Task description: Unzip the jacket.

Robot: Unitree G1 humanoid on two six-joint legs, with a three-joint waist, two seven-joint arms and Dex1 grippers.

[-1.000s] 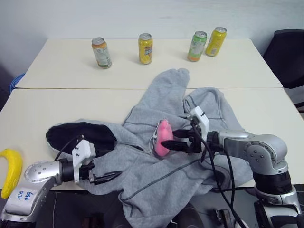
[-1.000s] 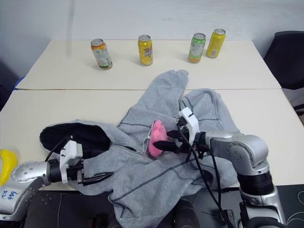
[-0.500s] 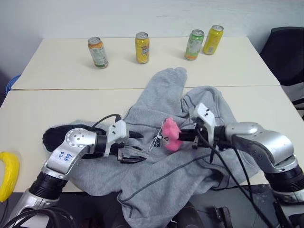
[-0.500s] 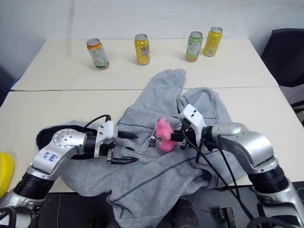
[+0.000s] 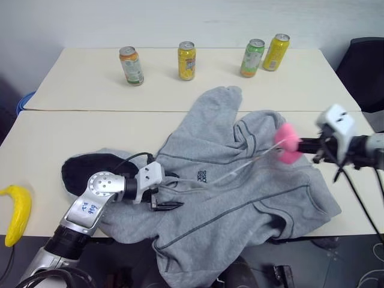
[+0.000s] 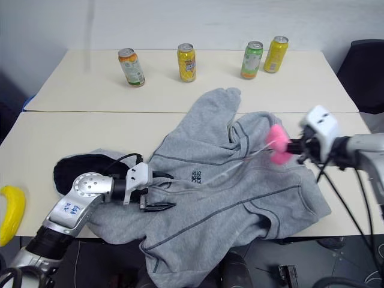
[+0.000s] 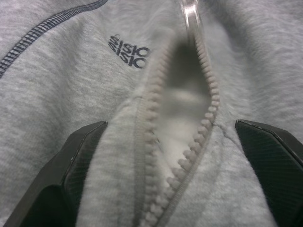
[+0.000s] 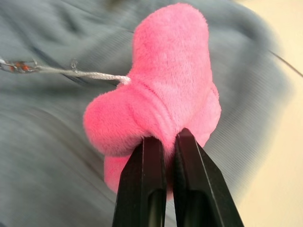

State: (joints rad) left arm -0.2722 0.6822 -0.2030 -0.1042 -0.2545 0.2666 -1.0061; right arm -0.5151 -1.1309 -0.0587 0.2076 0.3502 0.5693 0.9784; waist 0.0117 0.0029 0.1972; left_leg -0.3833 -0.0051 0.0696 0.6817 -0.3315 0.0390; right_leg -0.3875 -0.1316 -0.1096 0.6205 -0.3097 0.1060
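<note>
Firstly, a banana [image 5: 15, 211] lies at the far left edge of the desk [image 5: 54, 135]. Next to it, the left tool [image 5: 163, 191] rests on the grey fleece jacket [image 5: 240, 198] near the dark hood lining [image 5: 90, 171], with its two black fingers [image 7: 71, 170] spread wide apart; between them the left wrist view shows the zipper teeth [image 7: 208, 113] already parted. The jacket is spread over the front of the desk, one sleeve reaching toward the back, and its lower part hangs over the front edge. A small dark logo [image 5: 202, 176] sits on its chest. A thin cord [image 5: 249, 162] runs from the zipper to a pink plush toy [image 5: 287, 144], which the right tool [image 8: 165, 156] pinches tightly, above the right side of the jacket. Four drink cans [image 5: 186, 60] stand in a row at the back.
</note>
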